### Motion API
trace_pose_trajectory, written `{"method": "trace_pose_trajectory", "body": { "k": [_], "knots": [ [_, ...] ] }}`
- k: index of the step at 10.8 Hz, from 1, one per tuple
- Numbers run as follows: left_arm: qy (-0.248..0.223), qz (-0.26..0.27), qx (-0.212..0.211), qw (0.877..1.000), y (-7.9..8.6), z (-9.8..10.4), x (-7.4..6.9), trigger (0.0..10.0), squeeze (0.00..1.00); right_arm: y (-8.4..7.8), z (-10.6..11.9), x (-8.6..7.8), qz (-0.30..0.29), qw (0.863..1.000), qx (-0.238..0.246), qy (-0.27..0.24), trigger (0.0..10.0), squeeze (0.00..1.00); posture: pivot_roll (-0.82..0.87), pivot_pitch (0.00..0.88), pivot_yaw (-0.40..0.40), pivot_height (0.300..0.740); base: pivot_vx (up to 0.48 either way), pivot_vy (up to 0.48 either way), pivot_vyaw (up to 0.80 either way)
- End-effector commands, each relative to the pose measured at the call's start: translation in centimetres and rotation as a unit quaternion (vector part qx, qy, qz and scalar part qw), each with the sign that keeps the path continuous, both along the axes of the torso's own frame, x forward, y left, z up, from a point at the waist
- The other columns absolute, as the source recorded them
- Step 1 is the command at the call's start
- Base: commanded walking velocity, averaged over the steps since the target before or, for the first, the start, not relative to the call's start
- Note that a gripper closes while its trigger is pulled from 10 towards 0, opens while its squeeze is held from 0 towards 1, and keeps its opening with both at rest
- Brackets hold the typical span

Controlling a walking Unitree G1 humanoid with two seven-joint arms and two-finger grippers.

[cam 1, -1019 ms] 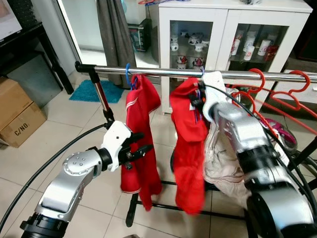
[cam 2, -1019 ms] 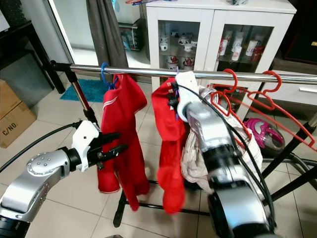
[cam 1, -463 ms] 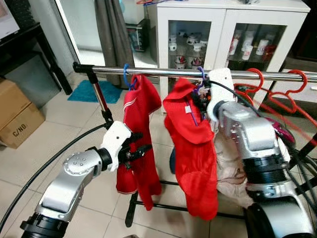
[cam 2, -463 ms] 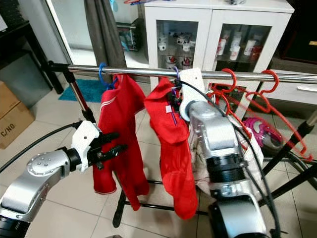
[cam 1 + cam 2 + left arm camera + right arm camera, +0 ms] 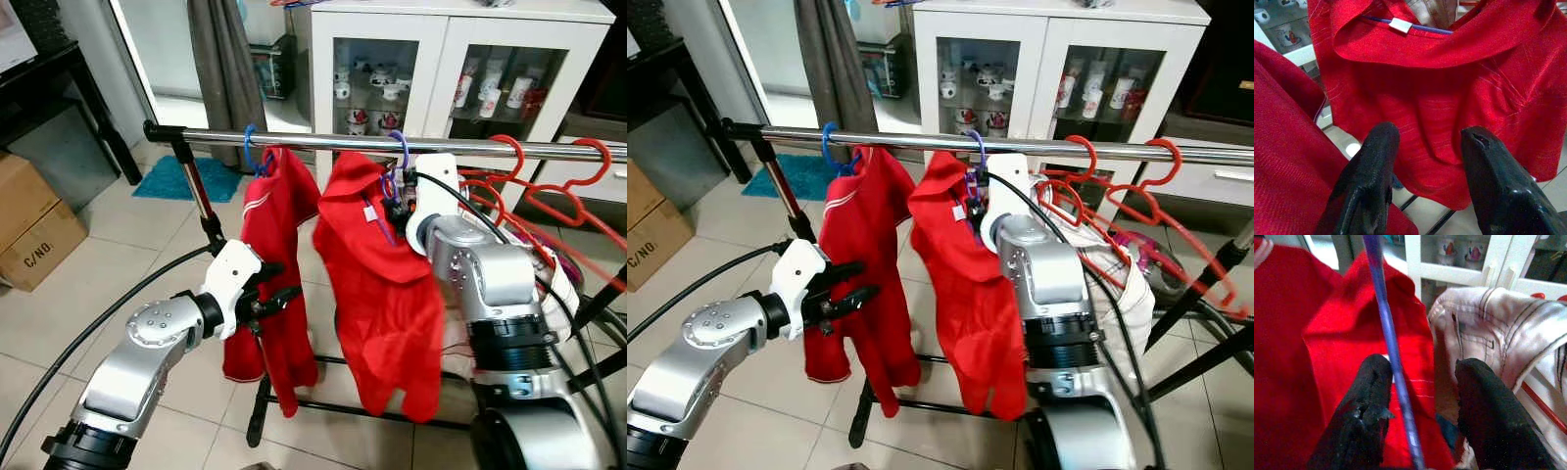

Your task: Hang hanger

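In the head views, you had the purple hanger (image 5: 396,147) hooked over the shiny metal rail (image 5: 323,143), a glossy red shirt (image 5: 377,294) draped from it. Your right gripper (image 5: 400,201) sat just under the hook; the left gripper (image 5: 269,294) hovered beside another red garment (image 5: 279,284).

Your left wrist view showed its blunt black fingers (image 5: 1369,181) spread wide, empty.

Your right wrist view showed fingers (image 5: 1371,406) apart, the thin purple hanger wire between them, a cream garment (image 5: 1498,342) alongside.
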State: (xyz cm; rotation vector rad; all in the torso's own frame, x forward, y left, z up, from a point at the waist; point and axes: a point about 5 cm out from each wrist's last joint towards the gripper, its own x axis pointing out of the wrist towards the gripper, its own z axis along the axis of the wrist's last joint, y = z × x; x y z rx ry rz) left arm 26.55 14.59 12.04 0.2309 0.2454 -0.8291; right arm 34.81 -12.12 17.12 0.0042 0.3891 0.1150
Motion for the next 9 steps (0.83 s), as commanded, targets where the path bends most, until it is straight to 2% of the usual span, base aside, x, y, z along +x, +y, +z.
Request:
{"method": "trace_pose_trajectory", "body": {
  "k": [1,6,9],
  "knots": [
    [-0.004,0.000,0.007,1.000,0.11,0.16,-0.01,10.0,0.00,0.28,0.39,0.08,-0.003,1.000,0.021,-0.013,0.0,0.00,-0.07,0.000,0.060,0.740,0.000,0.000,0.00],
    [-0.003,-0.002,0.011,1.000,0.02,0.09,0.00,10.0,0.00,0.93,0.26,0.02,0.011,1.000,0.024,-0.013,0.0,0.00,-0.07,0.000,0.061,0.740,0.000,0.000,0.00],
    [-0.006,0.000,0.007,1.000,-0.21,0.12,0.07,10.0,0.00,1.07,0.46,0.03,0.038,0.998,0.024,-0.039,0.0,0.00,-0.07,0.000,0.056,0.740,0.000,0.000,0.00]
  ]
}}
